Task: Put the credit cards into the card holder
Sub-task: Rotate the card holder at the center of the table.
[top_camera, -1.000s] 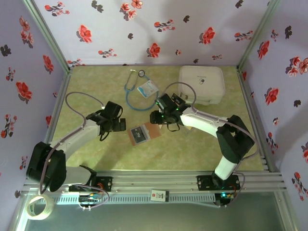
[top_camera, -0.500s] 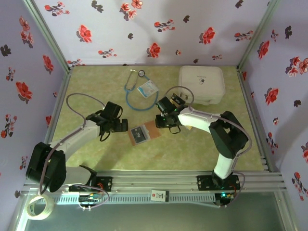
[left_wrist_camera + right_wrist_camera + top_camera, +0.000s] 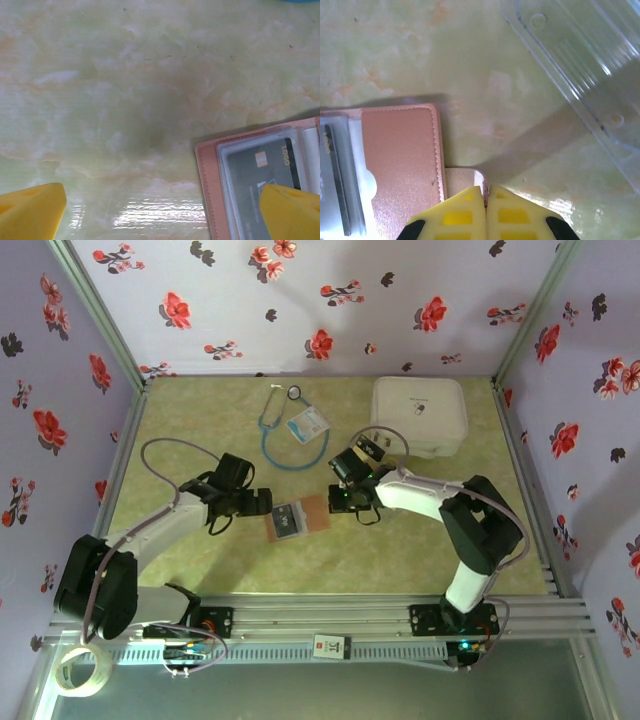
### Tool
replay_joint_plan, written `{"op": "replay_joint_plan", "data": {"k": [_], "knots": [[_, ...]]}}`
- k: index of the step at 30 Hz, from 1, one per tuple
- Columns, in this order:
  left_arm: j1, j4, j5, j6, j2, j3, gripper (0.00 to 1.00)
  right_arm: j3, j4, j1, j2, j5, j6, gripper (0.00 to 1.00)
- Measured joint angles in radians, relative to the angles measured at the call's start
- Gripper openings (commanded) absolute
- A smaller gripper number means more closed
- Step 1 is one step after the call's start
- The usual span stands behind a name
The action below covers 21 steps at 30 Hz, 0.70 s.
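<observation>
Top cam sits high behind the arm bases (image 3: pixel 455 618), looking down over the whole table (image 3: pixel 400 550). Both wrist cams are super close, pointing down at it; all three share the open card holder (image 3: pixel 297 519), left wrist its left end, right wrist its right.

The pale green marbled table (image 3: pixel 380 560) is carrying an open tan card holder (image 3: pixel 297 518) lying flat near its centre, a blue stethoscope (image 3: pixel 280 435) lying toward 11 o'clock with a light-blue badge card (image 3: pixel 306 424) resting against its tubing, and a white case (image 3: pixel 420 416) sitting toward 1 o'clock.
</observation>
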Motion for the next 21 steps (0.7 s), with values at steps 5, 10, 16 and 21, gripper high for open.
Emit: {"op": "replay_joint_plan", "data": {"k": [5,10,16,21], "knots": [[0.0,0.048,0.06,-0.01,0.0,-0.018,1.0,-0.043,0.024,0.028,-0.056,-0.004,0.042,0.17],[0.0,0.106,0.117,-0.029,0.0,-0.05,1.0,-0.052,0.036,0.037,-0.074,0.0,0.064,0.32],[0.0,0.164,0.173,-0.056,0.0,-0.092,1.0,-0.052,0.027,0.034,-0.106,0.016,0.064,0.3],[0.0,0.217,0.212,-0.09,-0.006,-0.128,1.0,-0.052,0.016,0.026,-0.11,0.029,0.06,0.23]]}}
